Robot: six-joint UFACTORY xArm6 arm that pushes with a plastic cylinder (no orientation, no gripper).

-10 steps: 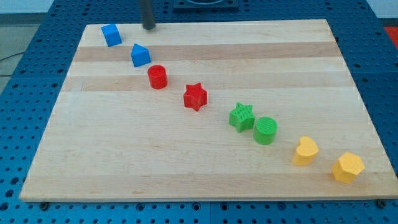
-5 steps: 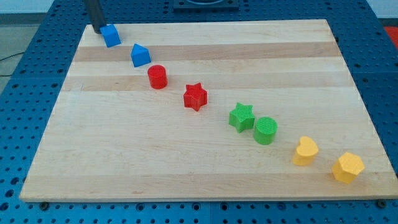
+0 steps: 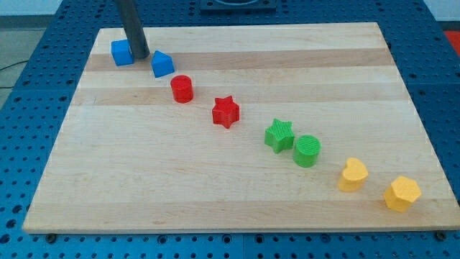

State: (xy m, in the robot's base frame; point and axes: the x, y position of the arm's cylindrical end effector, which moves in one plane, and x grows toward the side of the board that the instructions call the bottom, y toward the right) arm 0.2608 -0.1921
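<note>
My tip rests on the wooden board near the view's top left, between two blue blocks. The blue cube lies just to its left, touching or nearly touching the rod. The blue house-shaped block sits just to its right, a small gap away. Below and right of these a diagonal row runs down to the view's right: a red cylinder, a red star, a green star, a green cylinder, a yellow heart and a yellow hexagon.
The board lies on a blue perforated table that shows on all sides. A dark fixture stands beyond the board's top edge.
My tip went left along the top edge, then came down and right past the blue cube. The cube has shifted left and down and turned square to the view. The other blocks stay put.
</note>
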